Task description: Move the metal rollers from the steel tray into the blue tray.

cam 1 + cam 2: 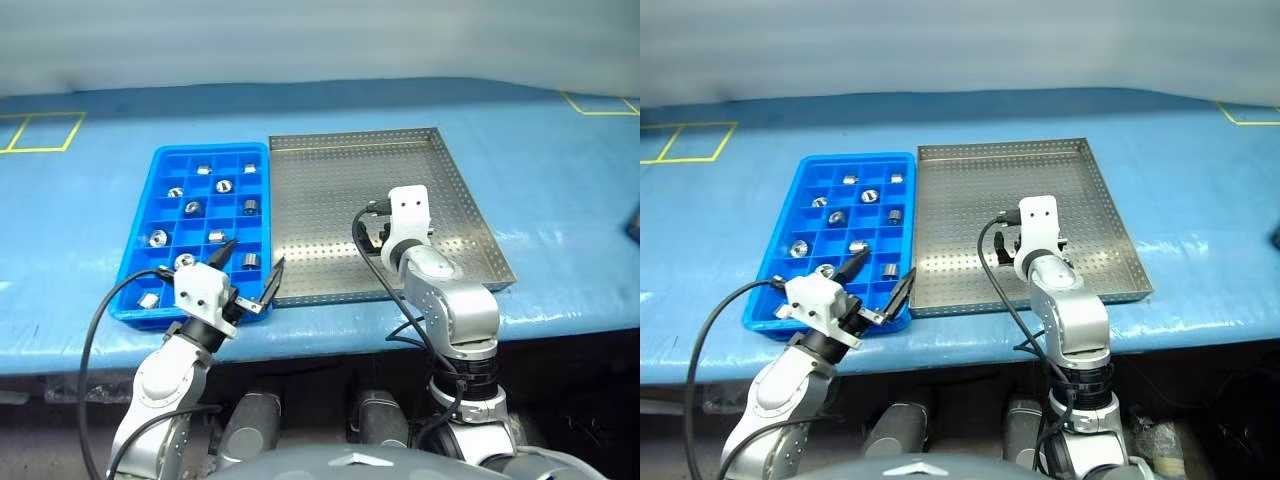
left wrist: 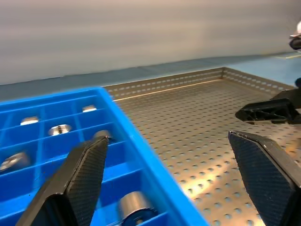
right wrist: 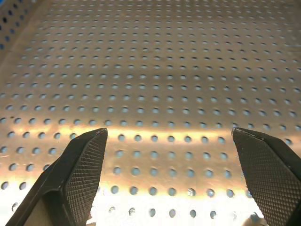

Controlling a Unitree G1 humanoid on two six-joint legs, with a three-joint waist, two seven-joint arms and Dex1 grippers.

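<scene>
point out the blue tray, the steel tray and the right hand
blue tray (image 1: 139, 255): left eye view, bare compartment near its left wall
steel tray (image 1: 330, 190): left eye view, bare perforated floor
right hand (image 3: 171, 181): right wrist view, midway between its open fingertips

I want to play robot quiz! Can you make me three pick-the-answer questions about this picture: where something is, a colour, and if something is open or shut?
1. Where are the metal rollers?
A. in the blue tray
B. in the steel tray
C. on the floor

2. What colour is the table cover?
A. red
B. blue
C. green

3. How are the right gripper fingers?
A. shut on a roller
B. shut, empty
C. open, empty

Answers: 1 A, rollers sit in its compartments; 2 B, the cover is blue; 3 C, the fingers stand wide apart over bare perforated metal.
</scene>
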